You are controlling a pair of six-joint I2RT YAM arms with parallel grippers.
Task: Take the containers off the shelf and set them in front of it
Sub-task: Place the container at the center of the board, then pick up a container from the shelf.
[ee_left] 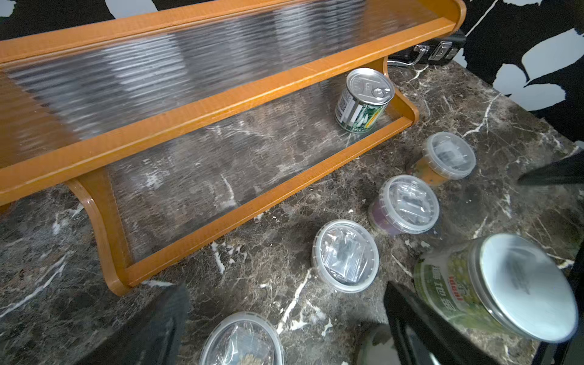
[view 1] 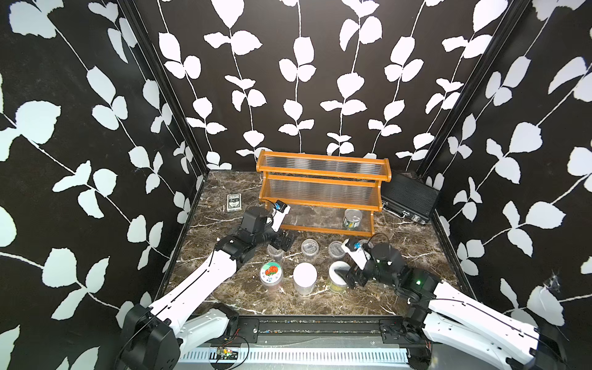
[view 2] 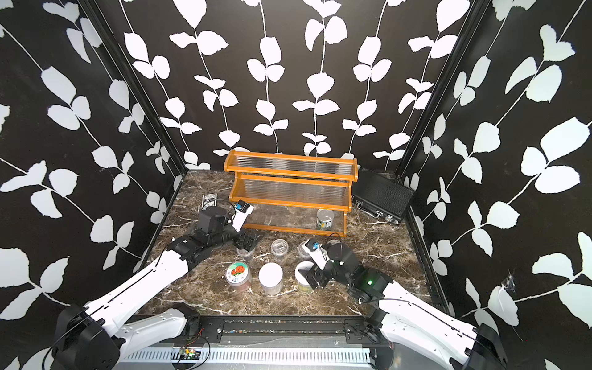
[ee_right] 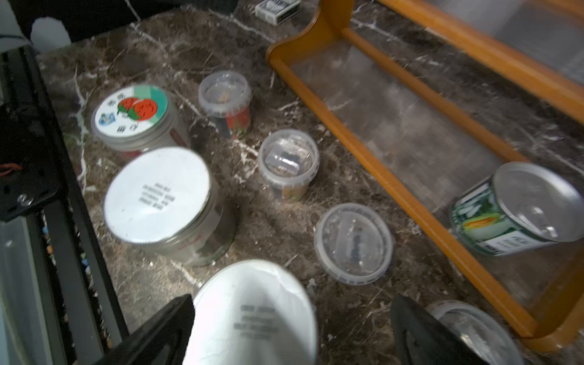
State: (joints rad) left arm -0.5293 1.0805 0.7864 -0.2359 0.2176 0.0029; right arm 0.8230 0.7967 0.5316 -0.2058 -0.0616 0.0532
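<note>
White-lidded jar (ee_right: 252, 319) sits below right pincer (ee_right: 292, 300).

The shelf's (ee_left: 221, 104) orange-brown wood is shining under a smooth varnish, its clear ribbed plastic tiers rippling the light, just beyond the left end effector (ee_left: 286, 289). Farther off, the tin (ee_left: 363, 101) is gleaming in bare bright metal above a glossy printed label. Nearer that end effector, clear plastic cups (ee_left: 346, 256) are wearing cloudy, faintly glossy lids. Beneath the right end effector (ee_right: 292, 300), a jar (ee_right: 252, 316) is showing a smooth matt white lid, while the polished, marble-patterned bench (ee_right: 284, 227) is throwing back soft reflections.
</note>
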